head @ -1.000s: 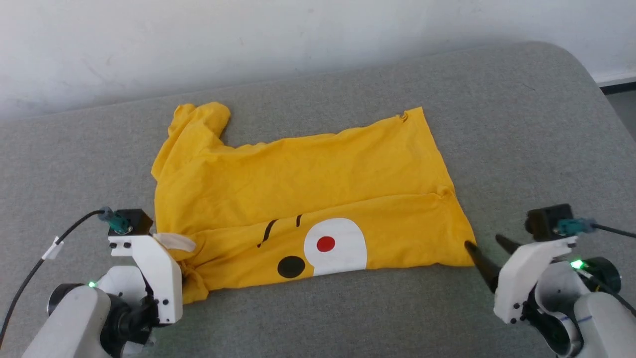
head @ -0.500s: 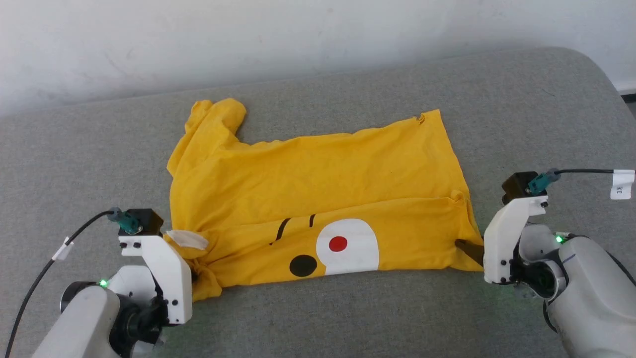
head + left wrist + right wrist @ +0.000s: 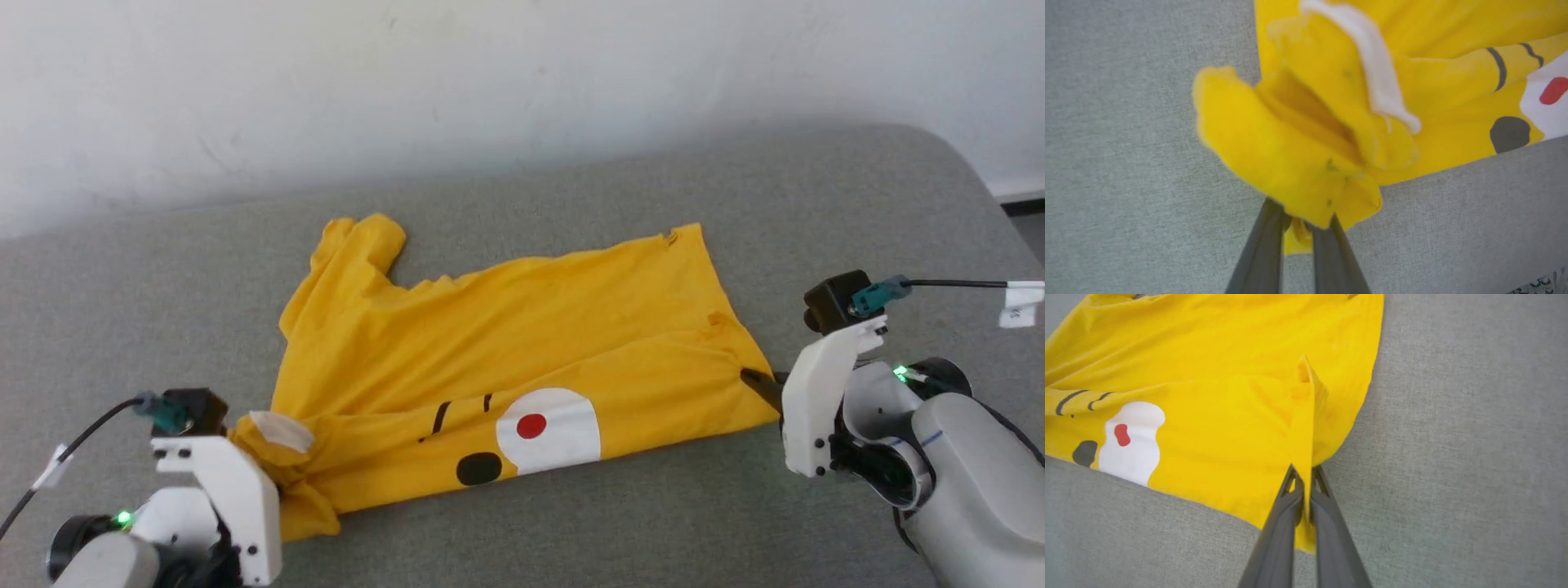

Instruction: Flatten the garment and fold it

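Against the picture of a second ago the whole head view has shifted, which is the camera's move; the left tool (image 3: 1300,220) stays clamped on the same bunched near-left corner of the garment (image 3: 522,327), while the right tool (image 3: 1304,477), whose fingers (image 3: 1278,539) then stood apart just off the near-right corner, now has them pressed together on that corner. The garment lies across the middle of the grey table (image 3: 816,204), a bright yellow T-shirt spread sideways with its long edges running left to right. At its far left a sleeve (image 3: 359,245) sticks up toward the wall (image 3: 490,82), creased and half folded on itself. The near-left corner is gathered into a thick rumpled wad, with a strip of white cloth (image 3: 282,430) lying over the top of it. A near band of the shirt is folded over the rest, and on that band sit two thin black lines (image 3: 441,416), a black spot (image 3: 479,468) and a white patch (image 3: 563,441) with a red dot (image 3: 531,425) in it. The far right corner lies flat; the near-right corner is pulled up into a thin upright ridge. In the left wrist view the left tool's two dark fingers are close together with yellow cloth pinched between them and spilling over their tips. In the right wrist view the right tool's fingers meet on the edge of the ridge, a little cloth showing between them
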Controlling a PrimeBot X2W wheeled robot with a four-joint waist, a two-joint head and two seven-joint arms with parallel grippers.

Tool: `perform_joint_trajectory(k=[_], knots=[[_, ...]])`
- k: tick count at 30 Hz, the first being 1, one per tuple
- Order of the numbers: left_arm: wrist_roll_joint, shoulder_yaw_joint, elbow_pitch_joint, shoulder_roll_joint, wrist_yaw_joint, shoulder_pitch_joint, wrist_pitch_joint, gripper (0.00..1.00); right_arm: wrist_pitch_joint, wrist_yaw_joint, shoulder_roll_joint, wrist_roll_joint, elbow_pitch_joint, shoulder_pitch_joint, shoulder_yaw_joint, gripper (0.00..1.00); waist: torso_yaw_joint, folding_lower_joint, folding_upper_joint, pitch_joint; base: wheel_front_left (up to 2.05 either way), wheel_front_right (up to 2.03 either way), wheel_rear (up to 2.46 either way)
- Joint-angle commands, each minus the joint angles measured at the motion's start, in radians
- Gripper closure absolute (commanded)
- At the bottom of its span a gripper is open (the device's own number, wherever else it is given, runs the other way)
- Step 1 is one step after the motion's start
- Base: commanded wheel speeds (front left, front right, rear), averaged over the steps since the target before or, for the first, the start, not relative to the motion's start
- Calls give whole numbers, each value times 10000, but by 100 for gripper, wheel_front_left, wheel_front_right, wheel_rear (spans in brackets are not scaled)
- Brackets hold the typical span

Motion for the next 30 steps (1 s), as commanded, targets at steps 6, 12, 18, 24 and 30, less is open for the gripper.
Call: perform_joint_trajectory(k=[6, 12, 18, 24, 30], knots=[[75, 523, -1758, 661, 778, 1774, -17, 100, 354, -7, -625, 8, -2017, 1622, -164, 100, -88, -1, 0, -594, 0, 0, 0], [-163, 422, -2239, 632, 1076, 3016, 216, 100, 834, -7, -554, -195, -2939, 3396, -920, 100, -59, -1, 0, -639, 0, 0, 0], [-499, 442, -1499, -24, 1040, 3225, -393, 0, 495, -7, 296, -412, -2862, 4763, -1651, 0, -43, -1, 0, -610, 0, 0, 0], [-671, 1108, -1653, -90, 922, 2795, -1200, 0, -1697, -7, 729, -1116, -3947, 4829, -2251, 0, -92, -1, 0, -631, 0, 0, 0], [-554, 1638, -1872, -98, 742, 1688, -2059, 0, -3361, -7, 1281, -2302, -4953, 4626, -3109, 0, -99, -1, 0, -343, 0, 0, 0]])
